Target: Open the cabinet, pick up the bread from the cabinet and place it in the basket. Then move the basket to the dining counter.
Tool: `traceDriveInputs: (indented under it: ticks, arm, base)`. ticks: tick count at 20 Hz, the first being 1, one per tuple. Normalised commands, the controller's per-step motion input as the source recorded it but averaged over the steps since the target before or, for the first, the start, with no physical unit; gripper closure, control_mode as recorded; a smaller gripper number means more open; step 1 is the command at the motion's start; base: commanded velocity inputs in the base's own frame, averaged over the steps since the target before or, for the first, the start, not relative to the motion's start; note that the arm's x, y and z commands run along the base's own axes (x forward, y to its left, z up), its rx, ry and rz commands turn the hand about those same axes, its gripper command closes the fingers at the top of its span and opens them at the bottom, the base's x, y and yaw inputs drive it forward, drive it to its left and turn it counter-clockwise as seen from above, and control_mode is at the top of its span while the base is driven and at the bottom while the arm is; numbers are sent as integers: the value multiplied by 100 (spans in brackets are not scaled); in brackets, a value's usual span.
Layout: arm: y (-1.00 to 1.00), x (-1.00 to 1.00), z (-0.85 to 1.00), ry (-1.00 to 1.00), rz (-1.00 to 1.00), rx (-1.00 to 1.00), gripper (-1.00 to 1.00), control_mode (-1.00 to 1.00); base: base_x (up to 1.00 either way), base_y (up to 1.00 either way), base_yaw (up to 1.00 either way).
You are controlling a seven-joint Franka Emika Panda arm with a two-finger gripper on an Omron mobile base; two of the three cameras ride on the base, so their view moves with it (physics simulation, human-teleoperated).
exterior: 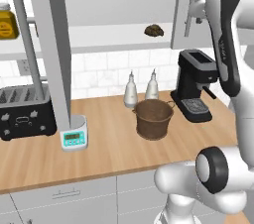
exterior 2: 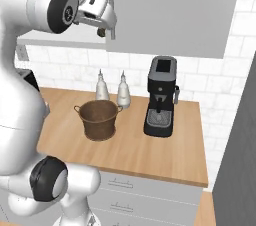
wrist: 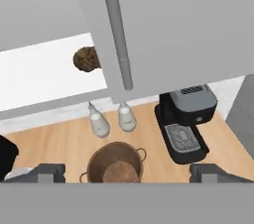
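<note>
White-tiled kitchen wall behind a light wood worktop (exterior: 99, 153). Above it, the cabinet (exterior 2: 170, 15) has its left door swung open and its right door closed, with the long handle (wrist: 116, 34) directly ahead of the hand. The gripper (wrist: 128, 172) is raised near that handle, jaws spread wide and holding nothing. The basket (exterior: 154, 118) stands upright on the worktop beside the coffee machine (exterior: 194, 85). The bread (exterior: 154, 30) lies on the cabinet shelf.
</note>
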Motion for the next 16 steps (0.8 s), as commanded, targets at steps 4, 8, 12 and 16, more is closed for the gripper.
traceDriveInputs:
  ticks: [4, 8, 12, 16]
  arm:
    - [-13, 78, 0, -18, 0, 0, -100, -100]
    - [-24, 100, 13, -5, 0, 1, -100, -100]
    - [-16, 97, 0, -7, 0, 3, -100, -100]
    - [-1, 77, 1, -9, 0, 5, -100, -100]
  base:
    - [0, 0, 0]
    - [0, 0, 0]
    - [0, 0, 0]
    - [0, 0, 0]
